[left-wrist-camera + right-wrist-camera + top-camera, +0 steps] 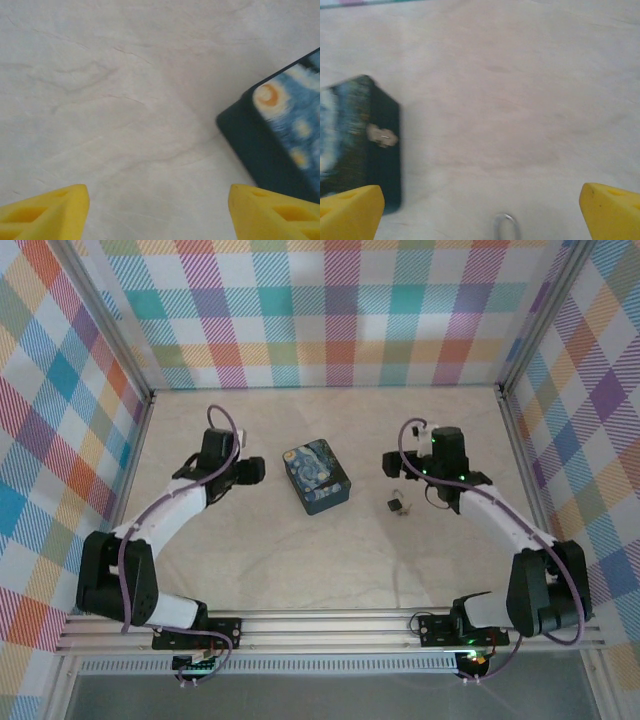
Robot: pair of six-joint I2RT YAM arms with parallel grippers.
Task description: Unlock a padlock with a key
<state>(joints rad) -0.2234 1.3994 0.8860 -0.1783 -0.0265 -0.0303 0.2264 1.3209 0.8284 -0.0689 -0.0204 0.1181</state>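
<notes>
On the left side of the pale table (300,570), the left gripper (254,472) is raised and points right, toward the blue swirly-painted box (316,477). From its wrist camera, the yellow fingers (45,212) stand wide apart with only bare tabletop between them, so this claw is open and holds nothing. A dark corner of the box lies ahead and to the right, clear of both fingers.

The box rests near the middle of the table, lid up and turned slightly askew.

Just right of the box, on the side nearer the arm bases, lies the small dark padlock (398,505), well clear of the box. The right gripper (391,462) hangs just beyond it, pointing left. From the right wrist camera this claw is also spread wide and empty. The padlock's thin silvery shackle (505,225) shows at the bottom edge, midway between the two fingers and touching neither. The box's dark side, with a small pale fitting (382,135), lies off to the left.
</notes>
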